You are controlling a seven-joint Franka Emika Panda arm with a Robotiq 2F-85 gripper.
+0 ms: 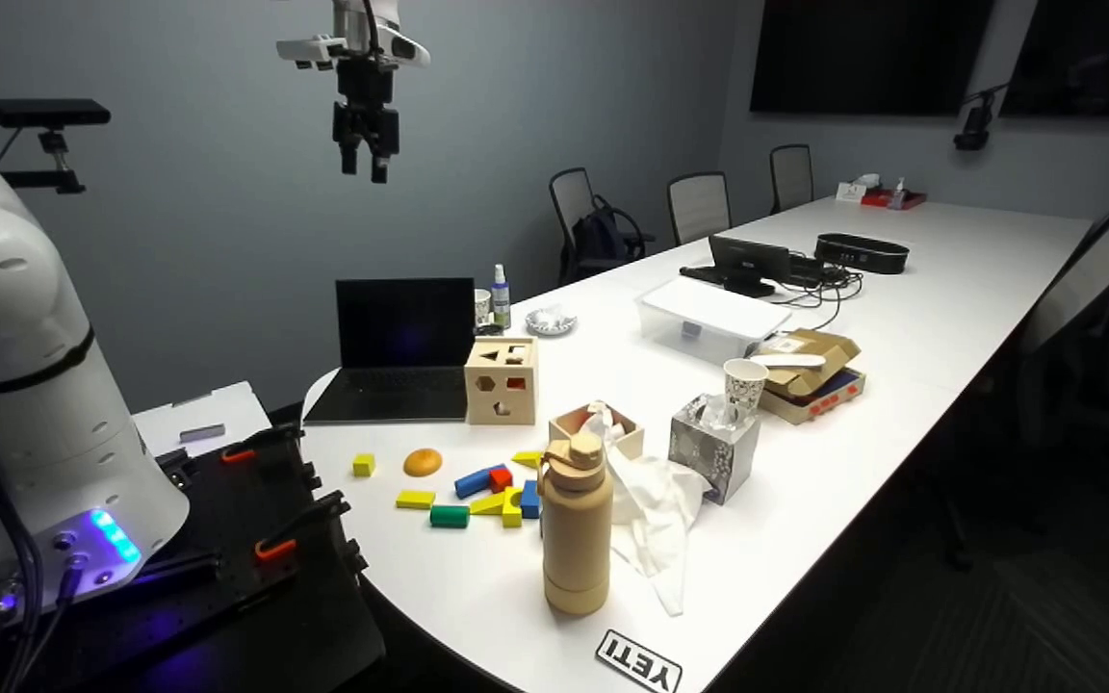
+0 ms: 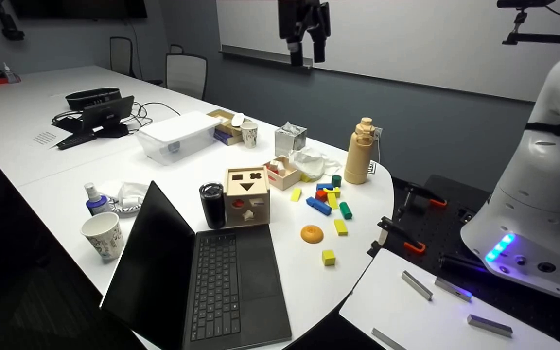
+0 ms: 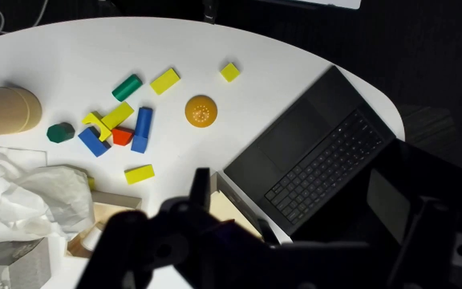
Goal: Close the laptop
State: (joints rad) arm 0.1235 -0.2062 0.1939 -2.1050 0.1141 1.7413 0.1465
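Observation:
The black laptop stands open on the white table in both exterior views, its dark screen raised well up from the keyboard. In the wrist view its keyboard base lies right of centre, and part of the lid runs off dark toward the lower right. My gripper is high above the table in both exterior views, well apart from the laptop. Its two fingers are spread with nothing between them. In the wrist view the gripper hides part of the wooden cube and of the lid.
The light wooden holed cube stands right beside the laptop's base. A black tumbler, a paper cup and a spray bottle stand near the lid. Loose coloured blocks and a tan bottle are on the table.

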